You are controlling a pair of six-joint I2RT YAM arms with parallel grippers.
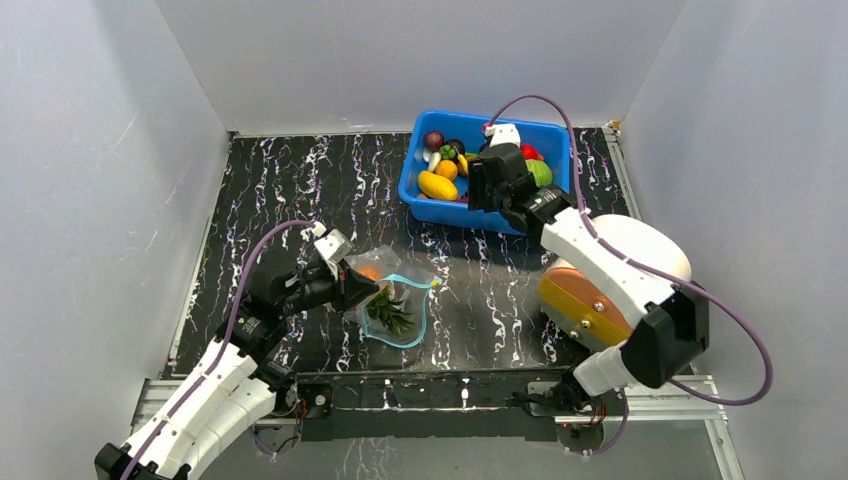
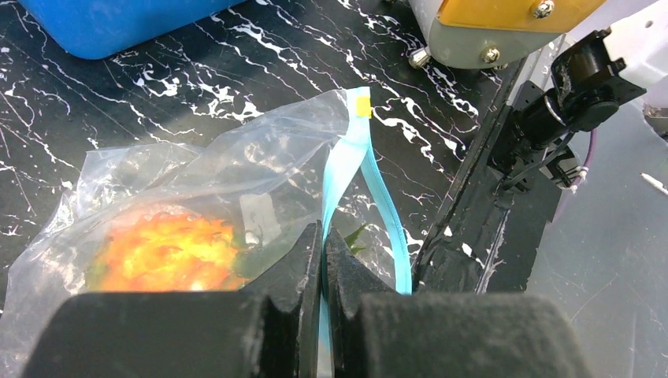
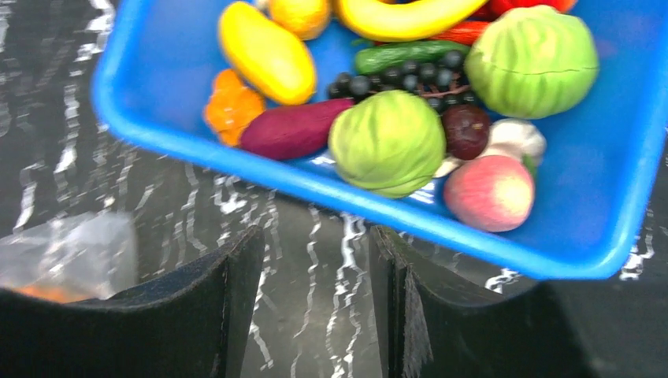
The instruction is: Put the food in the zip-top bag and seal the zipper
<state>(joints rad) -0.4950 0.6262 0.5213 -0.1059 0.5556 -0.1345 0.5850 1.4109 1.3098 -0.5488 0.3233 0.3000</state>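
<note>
The clear zip-top bag (image 1: pixel 405 300) lies on the dark marbled table in front of the left arm, its mouth gaping. Inside it is an orange pineapple (image 2: pixel 169 252) with green leaves (image 1: pixel 390 312). My left gripper (image 2: pixel 323 236) is shut on one side of the teal zipper (image 2: pixel 346 165); the other lip (image 2: pixel 390 228) curves away to the right. More food fills the blue bin (image 3: pixel 118 94): two green cabbages (image 3: pixel 386 142), a yellow fruit (image 3: pixel 264 51), a purple piece (image 3: pixel 291 130) and a peach (image 3: pixel 488 193). Over the bin's near wall my right gripper (image 3: pixel 315 236) hangs open, holding nothing.
A round white and orange device (image 1: pixel 600 290) stands at the right, beside the right arm. White walls close in the table on three sides. A black rail (image 1: pixel 450 385) runs along the near edge, just in front of the bag.
</note>
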